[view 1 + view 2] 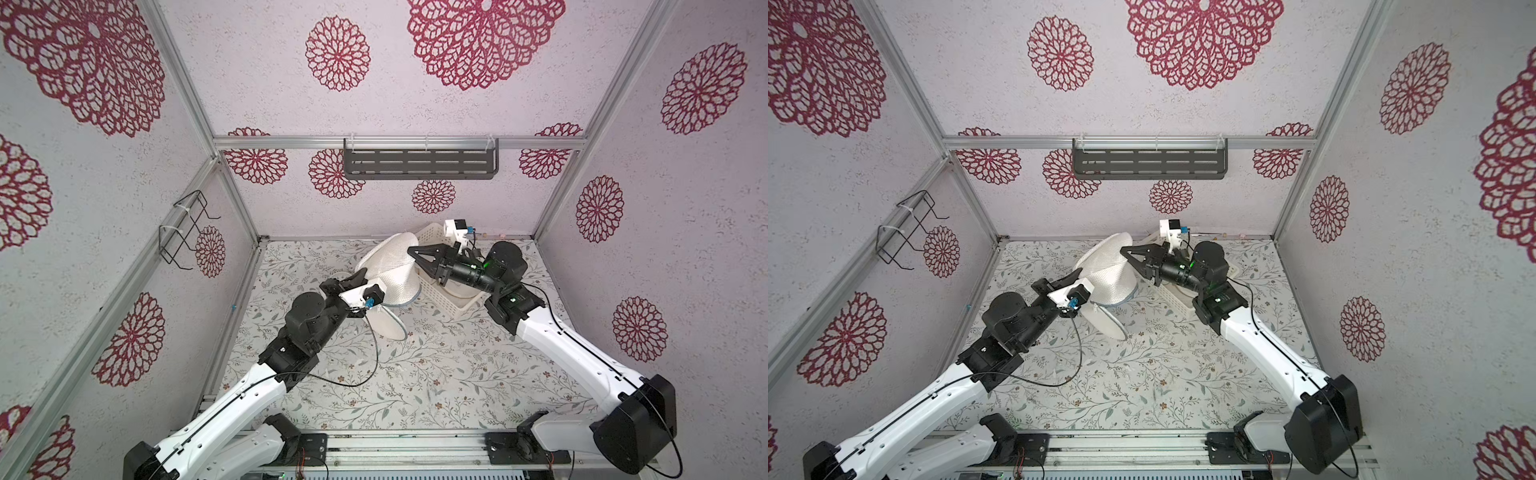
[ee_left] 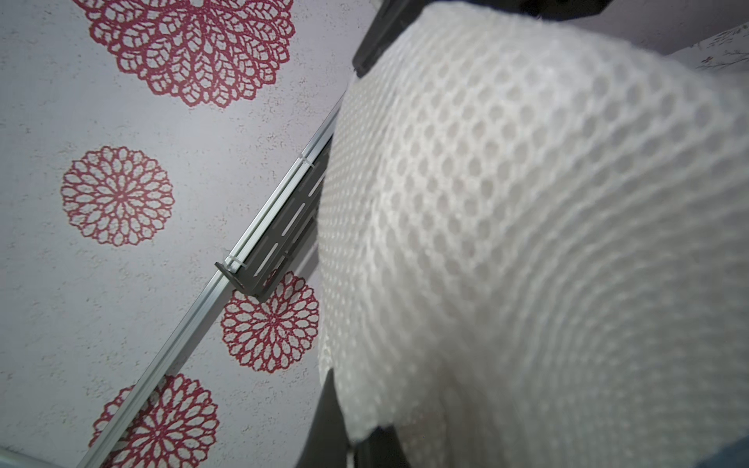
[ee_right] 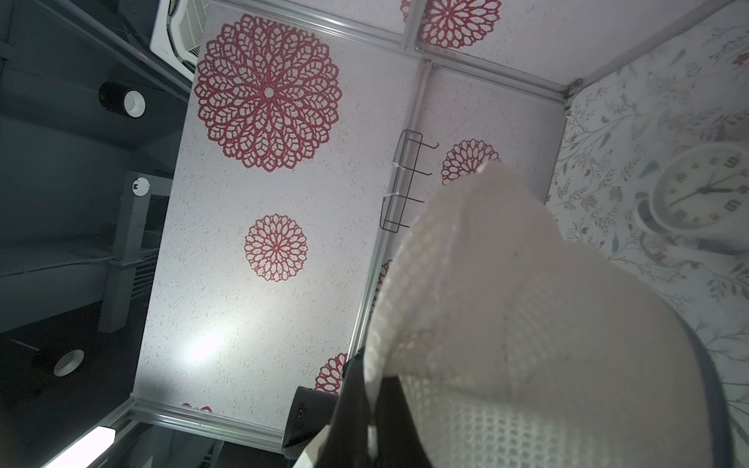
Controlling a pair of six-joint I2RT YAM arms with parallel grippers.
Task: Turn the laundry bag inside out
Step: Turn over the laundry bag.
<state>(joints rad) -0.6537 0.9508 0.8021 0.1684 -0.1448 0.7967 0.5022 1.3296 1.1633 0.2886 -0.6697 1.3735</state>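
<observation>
The white slotted basket (image 1: 452,306) on the floral table (image 1: 415,382) is the reference for all positions.

Nearer than the basket and to its left, a flat lobe of the white mesh laundry bag (image 1: 390,266) hangs down toward the table, its rim edged in grey. Contact with the table cannot be confirmed.

Just above that lobe, the left hand (image 1: 362,272) is closed on the bag's left edge. In the left wrist view the laundry bag (image 2: 527,243) drapes over the fingers (image 2: 324,417) and hides most of them.

The bulk of the bag is held clear of the table, directly left of the basket. It overlaps the basket's left wall in both top views.

Above that left wall, the right hand (image 1: 410,250) is closed on the bag's right edge. The right wrist view shows fabric pinched between its fingers (image 3: 352,405).

Beyond the basket, a grey slotted shelf (image 1: 419,164) hangs on the back wall.
</observation>
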